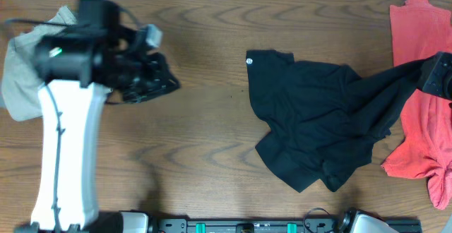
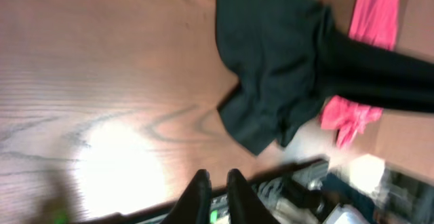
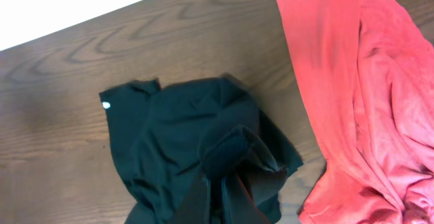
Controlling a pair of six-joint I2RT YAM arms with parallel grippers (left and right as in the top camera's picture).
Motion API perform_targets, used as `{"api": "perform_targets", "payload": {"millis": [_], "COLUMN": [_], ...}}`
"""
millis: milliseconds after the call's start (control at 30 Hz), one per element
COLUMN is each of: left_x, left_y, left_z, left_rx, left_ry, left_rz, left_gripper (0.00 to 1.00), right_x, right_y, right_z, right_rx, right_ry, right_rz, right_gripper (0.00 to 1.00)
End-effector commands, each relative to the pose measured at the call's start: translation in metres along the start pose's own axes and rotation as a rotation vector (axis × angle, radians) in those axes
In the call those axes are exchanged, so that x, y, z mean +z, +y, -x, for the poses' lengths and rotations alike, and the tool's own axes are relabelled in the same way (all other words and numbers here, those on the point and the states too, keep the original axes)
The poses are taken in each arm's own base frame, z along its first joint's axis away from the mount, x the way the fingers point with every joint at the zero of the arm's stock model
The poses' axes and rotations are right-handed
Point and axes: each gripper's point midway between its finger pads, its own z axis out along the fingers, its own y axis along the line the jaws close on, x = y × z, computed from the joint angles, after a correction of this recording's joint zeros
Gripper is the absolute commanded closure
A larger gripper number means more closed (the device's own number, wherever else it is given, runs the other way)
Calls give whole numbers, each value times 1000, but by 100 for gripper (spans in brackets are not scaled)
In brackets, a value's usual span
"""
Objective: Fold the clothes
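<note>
Over at the right of the table (image 1: 205, 141), right gripper (image 3: 215, 183) pinching a fold of the black shirt (image 1: 311, 113), coral-red garment (image 1: 420, 42) just beside, left gripper (image 2: 215, 183) barely parted, empty

Below me lies a broad desk (image 1: 212, 120) of dark brown wood, its grain running in long wavy loops across the top. Light falls hard on it: in my left wrist view a bright white glare (image 2: 119, 173) washes out a patch of the grain. Beyond the desk's far edge I see a plain white surface (image 3: 61, 10); floor or wall, I cannot tell.
</note>
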Motion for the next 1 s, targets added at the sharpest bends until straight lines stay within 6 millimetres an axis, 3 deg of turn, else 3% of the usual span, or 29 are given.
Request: {"api": "perform_targets", "payload": {"millis": [0, 67, 167, 467, 667, 733, 967], "left_x": [31, 52, 85, 186, 225, 235, 272], "left_y": [-10, -12, -14, -9, -9, -11, -13], "left_z": [-12, -19, -27, -61, -87, -93, -116], "left_rx": [46, 60, 91, 215, 286, 310, 364], "left_ry": [127, 191, 260, 388, 443, 453, 523], "left_rz": [-25, -16, -8, -1, 0, -2, 17], "left_gripper": [73, 63, 53, 48, 48, 41, 36], "right_x": [0, 0, 1, 1, 6, 11, 19], "right_y": [-2, -2, -3, -3, -9, -10, -12], "right_z": [2, 1, 1, 0, -6, -10, -16], "right_rx": [-3, -2, -2, -1, 0, 3, 10], "right_ry": [-1, 4, 7, 10, 40, 59, 97], "right_rz": [-20, -20, -21, -21, -49, -49, -52], "right_gripper": [91, 83, 82, 81, 81, 81, 78]}}
